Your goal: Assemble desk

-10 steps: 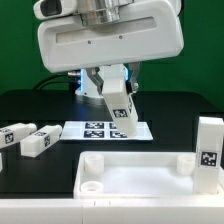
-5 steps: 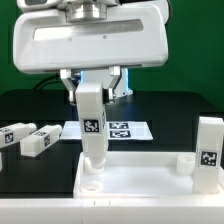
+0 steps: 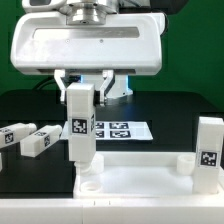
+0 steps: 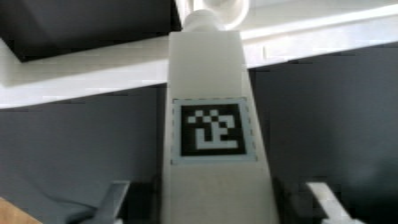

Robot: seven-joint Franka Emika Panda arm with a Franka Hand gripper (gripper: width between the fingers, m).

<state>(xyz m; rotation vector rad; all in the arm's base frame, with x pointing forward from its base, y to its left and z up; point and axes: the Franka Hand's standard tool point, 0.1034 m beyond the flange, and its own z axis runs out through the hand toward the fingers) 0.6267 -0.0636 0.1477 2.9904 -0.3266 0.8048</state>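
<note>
The jaws pinch a white leg (image 3: 80, 125) by its upper part and hold it upright, its tag facing the exterior view; in the wrist view the fingers (image 4: 114, 202) press on either side of it. Its lower end stands over the round socket (image 3: 88, 183) in the tabletop's (image 3: 140, 176) far corner on the exterior view's left; whether they touch I cannot tell. The tabletop lies flat along the black desk's (image 3: 185, 108) near edge. A loose leg (image 3: 13, 136) and a second loose leg (image 3: 39, 141) lie toward the desk's edge on the exterior view's left. A fourth leg (image 3: 209, 150) stands upright by the tabletop's opposite end. The marker board (image 3: 128, 131) lies behind the tabletop.
</note>
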